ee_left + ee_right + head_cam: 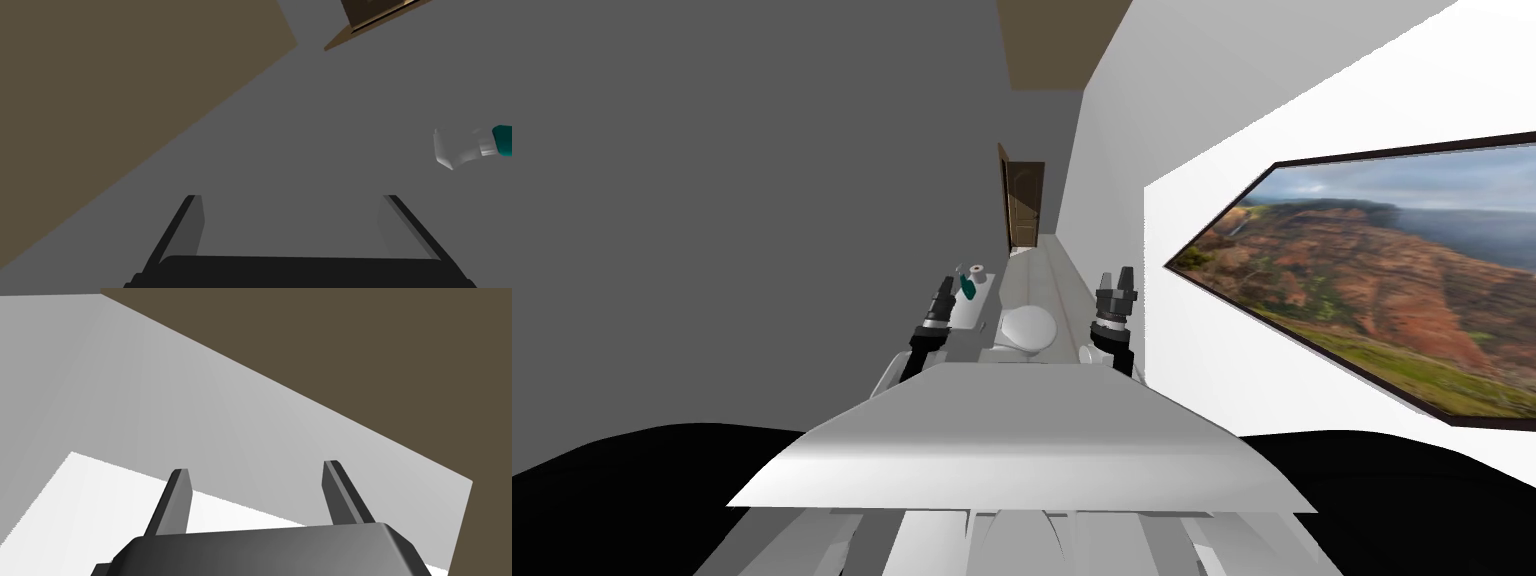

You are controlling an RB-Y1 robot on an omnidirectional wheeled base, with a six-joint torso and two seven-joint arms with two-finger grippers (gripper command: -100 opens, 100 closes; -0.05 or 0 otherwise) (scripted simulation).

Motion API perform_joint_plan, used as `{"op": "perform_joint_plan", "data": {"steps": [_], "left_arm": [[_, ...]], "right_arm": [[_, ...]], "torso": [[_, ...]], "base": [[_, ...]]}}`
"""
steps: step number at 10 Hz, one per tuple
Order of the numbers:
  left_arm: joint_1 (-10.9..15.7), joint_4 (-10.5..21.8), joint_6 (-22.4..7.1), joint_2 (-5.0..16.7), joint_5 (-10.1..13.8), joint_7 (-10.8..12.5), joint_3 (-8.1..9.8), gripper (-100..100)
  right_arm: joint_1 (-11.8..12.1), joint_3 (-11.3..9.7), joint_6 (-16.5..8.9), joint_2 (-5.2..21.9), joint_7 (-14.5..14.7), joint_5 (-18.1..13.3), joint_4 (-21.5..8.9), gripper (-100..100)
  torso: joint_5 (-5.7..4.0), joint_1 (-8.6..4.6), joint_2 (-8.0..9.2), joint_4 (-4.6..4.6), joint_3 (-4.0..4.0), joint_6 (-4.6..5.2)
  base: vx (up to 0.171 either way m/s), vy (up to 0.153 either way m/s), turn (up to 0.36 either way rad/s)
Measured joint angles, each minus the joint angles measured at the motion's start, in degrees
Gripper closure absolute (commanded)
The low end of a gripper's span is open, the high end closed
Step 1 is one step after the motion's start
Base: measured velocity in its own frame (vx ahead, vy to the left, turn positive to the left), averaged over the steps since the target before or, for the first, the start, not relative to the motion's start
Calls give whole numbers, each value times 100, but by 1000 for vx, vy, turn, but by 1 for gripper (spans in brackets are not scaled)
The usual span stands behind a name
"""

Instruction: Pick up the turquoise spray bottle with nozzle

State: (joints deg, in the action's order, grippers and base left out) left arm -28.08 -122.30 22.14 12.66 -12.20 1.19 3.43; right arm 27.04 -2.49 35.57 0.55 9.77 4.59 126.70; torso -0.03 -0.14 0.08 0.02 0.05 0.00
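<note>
a: where is the turquoise spray bottle (pixel 968 287)?
b: it sits on a small white surface (pixel 970 316) just beside the white toilet (pixel 1027 326), on the robot's left side. a pale roll (pixel 977 270) is just behind it.
a: and the left gripper (pixel 292 199)?
b: it hangs close to the bottle but not on it. its two fingers stand wide apart with nothing between them. in the left wrist view the bottle's white nozzle head lies off to one side, outside the fingers, against a grey wall.
a: the right gripper (pixel 255 467)?
b: it is on the other side of the toilet, fingers spread too, holding nothing.
a: so the bottle is untouched?
b: yes, no finger touches it.
</note>
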Motion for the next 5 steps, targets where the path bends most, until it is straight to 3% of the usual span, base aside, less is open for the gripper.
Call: {"op": "perform_joint_plan", "data": {"steps": [3, 5], "left_arm": [[3, 376, -195, 505, -395, -302, 46, -100], [25, 624, -189, 665, -556, -445, 62, -100]], "right_arm": [[0, 0, 0, 0, 0, 0, 0, 0], [0, 0, 0, 0, 0, 0, 0, 0]], "torso": [[0, -1, -1, 0, 0, 0], [1, 5, -6, -1, -3, 0]], "base": [[-17, -39, 1], [-7, -29, -1]]}}
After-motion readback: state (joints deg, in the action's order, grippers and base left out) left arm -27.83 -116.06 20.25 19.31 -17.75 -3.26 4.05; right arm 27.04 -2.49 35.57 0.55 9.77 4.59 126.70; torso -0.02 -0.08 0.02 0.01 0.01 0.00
